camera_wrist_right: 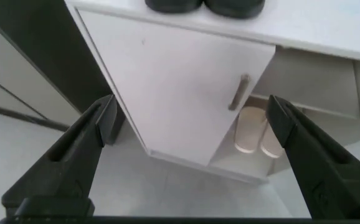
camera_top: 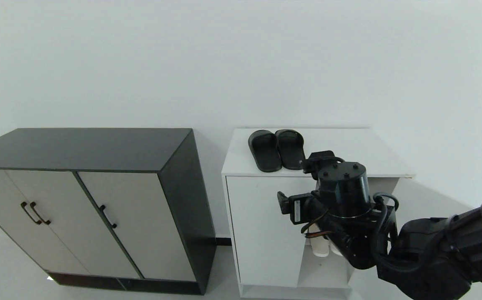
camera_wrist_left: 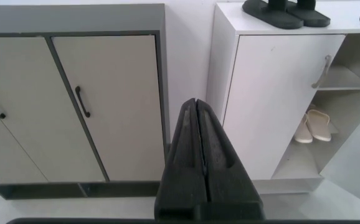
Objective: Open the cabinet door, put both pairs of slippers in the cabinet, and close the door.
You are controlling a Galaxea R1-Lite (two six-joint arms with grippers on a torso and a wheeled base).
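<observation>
The right gripper (camera_wrist_right: 191,106) is nearest in the right wrist view, its jaws spread wide and holding nothing. Between them is the white cabinet (camera_wrist_right: 167,81), whose closed door panel carries a handle (camera_wrist_right: 238,93). Beside that panel the compartment is open, and the white slippers (camera_wrist_right: 255,129) sit inside on the low shelf. The black slippers (camera_wrist_right: 205,5) rest on the cabinet top.

In the left wrist view, the left gripper (camera_wrist_left: 196,109) has its jaws pressed together with nothing between them. It hangs back, well apart from both the white cabinet and the dark cabinet (camera_wrist_left: 74,18) next to it.

The head view shows the right arm low in front of the open compartment. As I judge it, opening is not done and neither pair is stowed behind the door. Both pairs must go in, then the door must be closed.
</observation>
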